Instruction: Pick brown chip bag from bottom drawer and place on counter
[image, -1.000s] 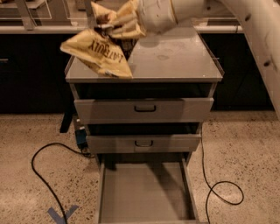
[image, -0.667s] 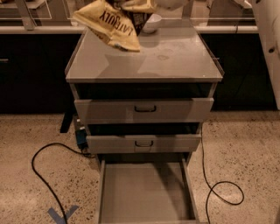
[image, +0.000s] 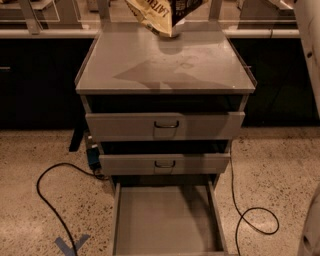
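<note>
One crinkled tan-and-brown chip bag (image: 161, 15) hangs over the counter (image: 150, 67), hand out of view above, grip unseen.

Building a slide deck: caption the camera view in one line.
Brown chip bag hangs over the counter near its far edge; gripper out of frame overhead; bottom drawer open.

Arm (image: 309, 60) at right edge; hand seemingly out of view above.

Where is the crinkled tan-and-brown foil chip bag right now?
In the camera view, the crinkled tan-and-brown chip bag hangs top centre, over the rear middle of the flat grey steel counter; the tool is out of frame above.
</note>
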